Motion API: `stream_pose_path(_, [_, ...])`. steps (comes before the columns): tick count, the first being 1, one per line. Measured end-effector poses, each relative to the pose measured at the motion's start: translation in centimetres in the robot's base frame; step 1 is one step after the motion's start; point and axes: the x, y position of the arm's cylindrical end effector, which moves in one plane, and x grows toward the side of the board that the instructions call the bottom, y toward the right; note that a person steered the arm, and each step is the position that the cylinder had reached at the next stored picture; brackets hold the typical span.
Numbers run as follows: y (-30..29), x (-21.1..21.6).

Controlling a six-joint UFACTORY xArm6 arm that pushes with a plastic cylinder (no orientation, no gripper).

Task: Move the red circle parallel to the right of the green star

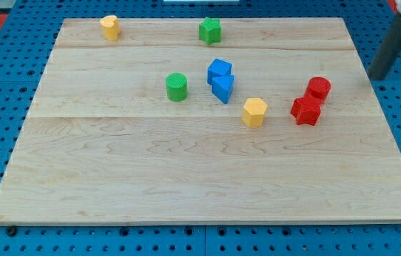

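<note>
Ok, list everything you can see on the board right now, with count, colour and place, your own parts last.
Yellow block: one, yellow, shape unclear, top-left corner of the board.
Green star: one, green, near the top edge, about the middle.
Green circle: one, green, left of centre.
Blue blocks: two, blue, touching, centre, right of the green circle.
Yellow hexagon: one, yellow, lower right of the blue pair.
Red circle: one, red, right side.
Red star: one, red, touching the red circle's lower left.
Board: one, light wood, on a blue pegboard.
My tip: one, dark rod, near the right edge, right of the red circle, apart from it.
</note>
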Motion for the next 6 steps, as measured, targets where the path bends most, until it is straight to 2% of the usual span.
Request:
stream_pose_path(1, [-8.5, 10.0])
stream_pose_path(2, [-17.9, 11.6])
stream_pose_path(3, [-15.3, 9.2])
stream_pose_path(4, [-10.4, 9.3])
stream_pose_path(5, [-10.3, 4.0])
stream_pose_path(6, [-8.9, 1.7])
